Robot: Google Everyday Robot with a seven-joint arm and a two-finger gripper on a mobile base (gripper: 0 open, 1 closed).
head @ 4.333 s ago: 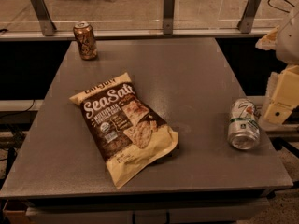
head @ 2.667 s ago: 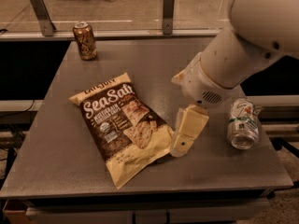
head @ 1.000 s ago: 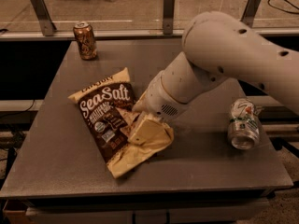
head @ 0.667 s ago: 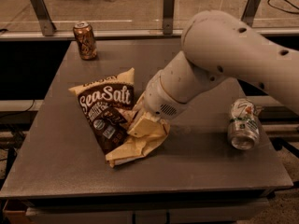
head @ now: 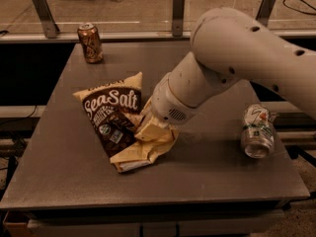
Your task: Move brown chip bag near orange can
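Observation:
The brown chip bag (head: 111, 113) lies crumpled in the middle of the grey table (head: 69, 174), its "Sea Salt" end raised and tilted toward the back left. My gripper (head: 148, 128) sits at the bag's right edge, shut on its cream-coloured side, with the foil bunched up under it. The big white arm (head: 232, 63) reaches in from the right and hides part of the bag. The orange can (head: 90, 43) stands upright at the table's back left corner, well apart from the bag.
A silver-white can (head: 257, 131) with a green and red logo lies on its side near the table's right edge. A rail with metal posts (head: 178, 6) runs behind the table. The table's front edge is close to the bag's lower end.
The arm swung in from the right and took hold of the bag's right side. The bag has crumpled, turned and shifted a little toward the back left. Both cans stayed put.

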